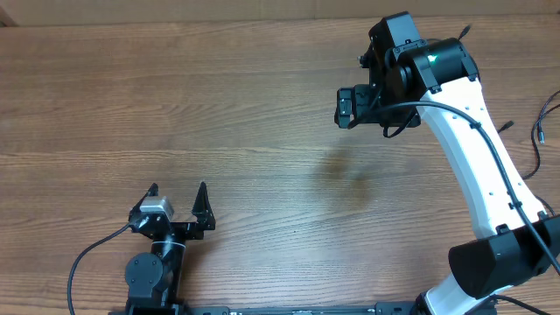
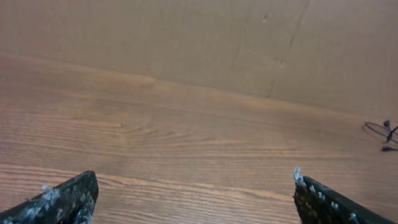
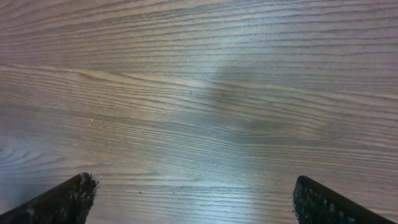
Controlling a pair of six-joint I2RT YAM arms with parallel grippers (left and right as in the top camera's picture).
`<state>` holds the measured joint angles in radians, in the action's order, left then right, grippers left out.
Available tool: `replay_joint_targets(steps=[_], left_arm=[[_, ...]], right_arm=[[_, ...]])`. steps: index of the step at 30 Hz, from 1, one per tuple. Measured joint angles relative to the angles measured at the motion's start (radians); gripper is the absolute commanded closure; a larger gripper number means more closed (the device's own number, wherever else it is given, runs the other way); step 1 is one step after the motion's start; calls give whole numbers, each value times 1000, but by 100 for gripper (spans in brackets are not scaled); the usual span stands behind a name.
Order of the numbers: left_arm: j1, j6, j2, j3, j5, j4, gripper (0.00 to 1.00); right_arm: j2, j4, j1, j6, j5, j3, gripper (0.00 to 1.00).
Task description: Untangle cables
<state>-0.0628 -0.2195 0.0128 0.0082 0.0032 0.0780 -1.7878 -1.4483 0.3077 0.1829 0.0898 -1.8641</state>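
The cables [image 1: 546, 110] are thin black cords with small plug ends, lying at the far right edge of the table and partly cut off by the frame. One loose plug end [image 1: 506, 127] shows beside the right arm. The left wrist view shows them as a small dark loop [image 2: 382, 131] far off to the right. My left gripper [image 1: 178, 187] is open and empty near the front left; its jaws [image 2: 194, 182] hold nothing. My right gripper [image 1: 350, 107] is raised over the table's middle right, left of the cables; its jaws [image 3: 194, 183] are open and empty over bare wood.
The wooden table [image 1: 245, 114] fills the view. A brown cardboard wall [image 2: 186, 37] stands along the far edge. The white right arm [image 1: 477, 149] reaches across the right side, with its own thicker black wire along it.
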Motion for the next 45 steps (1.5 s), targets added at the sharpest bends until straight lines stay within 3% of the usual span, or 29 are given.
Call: replay_joint_targets(steps=[45], left_arm=[[0, 18, 0, 0, 0, 0, 0]], right_arm=[[0, -1, 0, 0, 0, 0, 0]])
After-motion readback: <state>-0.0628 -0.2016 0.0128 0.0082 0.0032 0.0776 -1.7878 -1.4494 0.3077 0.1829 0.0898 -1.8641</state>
